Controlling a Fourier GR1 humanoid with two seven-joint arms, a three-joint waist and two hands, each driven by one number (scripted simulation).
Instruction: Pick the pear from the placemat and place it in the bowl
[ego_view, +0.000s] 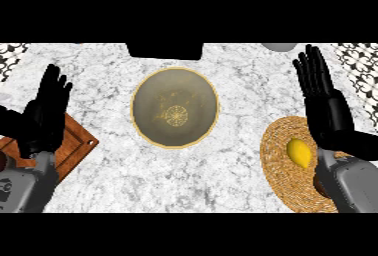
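A yellow pear (299, 152) lies on a round woven placemat (284, 172) at the right of the marble counter. A gold-rimmed, grey-brown bowl (175, 107) stands in the middle, with nothing in it. My right hand (321, 95) is open with straight fingers pointing up, just right of and above the pear, and its forearm covers the placemat's right side. My left hand (44, 117) is open at the left edge, fingers up, far from pear and bowl.
A wooden cutting board (77, 145) lies at the left, partly under my left hand. A black object (164, 50) sits at the back behind the bowl, and a pale round thing (279, 46) at the back right.
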